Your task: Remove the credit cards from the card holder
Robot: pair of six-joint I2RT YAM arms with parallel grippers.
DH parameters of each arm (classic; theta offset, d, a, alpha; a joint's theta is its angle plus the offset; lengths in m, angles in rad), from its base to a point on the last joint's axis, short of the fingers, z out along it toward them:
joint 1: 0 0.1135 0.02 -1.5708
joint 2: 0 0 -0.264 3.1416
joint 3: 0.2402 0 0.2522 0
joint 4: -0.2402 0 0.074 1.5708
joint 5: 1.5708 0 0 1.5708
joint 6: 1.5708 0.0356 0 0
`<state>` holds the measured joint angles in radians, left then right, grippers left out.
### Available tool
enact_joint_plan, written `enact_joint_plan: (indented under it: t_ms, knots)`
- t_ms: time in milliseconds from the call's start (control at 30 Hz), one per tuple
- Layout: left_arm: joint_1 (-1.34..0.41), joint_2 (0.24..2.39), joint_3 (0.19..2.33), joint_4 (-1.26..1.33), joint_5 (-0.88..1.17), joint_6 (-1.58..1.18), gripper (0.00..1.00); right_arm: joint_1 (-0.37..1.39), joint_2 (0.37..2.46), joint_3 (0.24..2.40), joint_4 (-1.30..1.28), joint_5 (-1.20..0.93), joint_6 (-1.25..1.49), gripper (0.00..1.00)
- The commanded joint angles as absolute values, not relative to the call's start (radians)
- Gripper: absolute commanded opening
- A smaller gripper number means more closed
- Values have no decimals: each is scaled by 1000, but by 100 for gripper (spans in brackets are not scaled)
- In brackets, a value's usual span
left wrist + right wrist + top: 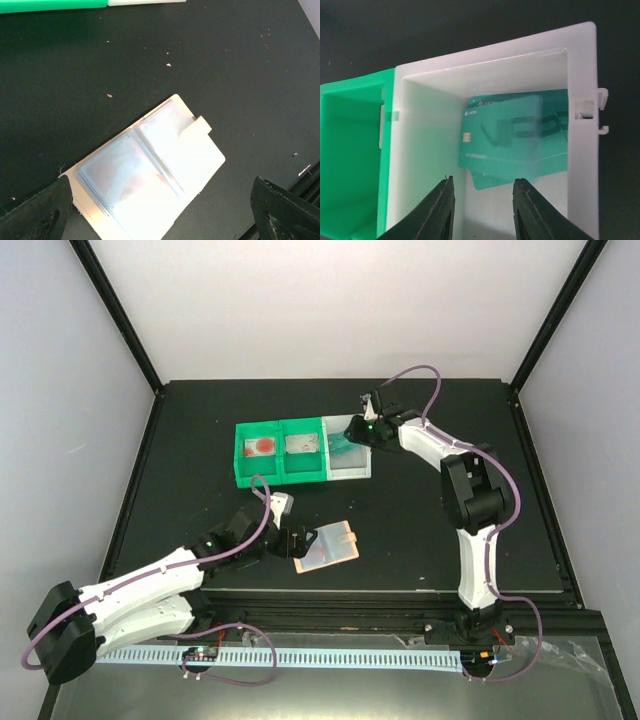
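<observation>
Left tool (pixel 287 538): fingers spread wide, nothing between them. The card holder (pixel 327 547) lies just beside it at 3 o'clock in the top view, flat and opened out on the surface (pixel 200 470). The holder's long axis runs from 8 o'clock to 2 o'clock, with the side tab (pixel 200 129) on the 2 o'clock half. In the left wrist view the holder (pixel 150 175) sits between the two spread fingers (pixel 35 215), and one finger is at its 8 o'clock corner; contact cannot be confirmed. The pale, glossy pockets do not show whether a card is inside.

Right tool (pixel 482 200): jaws apart, empty, poised over the white compartment (pixel 425 150) of the bin tray (pixel 240 455). Three teal credit cards (pixel 515 140) lie overlapped in that compartment, at 12 o'clock from the fingertips.

The left arm is much the nearer to the holder; the right tool is well apart from it, at 1 o'clock.

Room: bare black surface separates holder and tray. The near edge of the surface lies close at the holder's 6 o'clock side, so room for sliding toward that side is judged limited
</observation>
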<state>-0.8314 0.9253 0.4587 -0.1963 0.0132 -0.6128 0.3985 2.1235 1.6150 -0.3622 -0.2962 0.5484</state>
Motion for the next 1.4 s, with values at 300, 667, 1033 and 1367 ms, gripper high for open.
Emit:
enact_joint_plan:
  t_ms: [300,667,1033,1367]
  knots:
    - [-818,883,471,-276,-4,-666,99,389,1874,1480,-389,-306,500,41]
    - [-795,800,391,-210,72,-744,99,398,1591,1143,-308,-402,527,41]
    - [-792,783,399,-236,59,-715,99,457,1415,876,-246,-444,532,34]
    - [-792,812,382,-193,105,-740,99,552,1438,720,-137,-470,554,25]
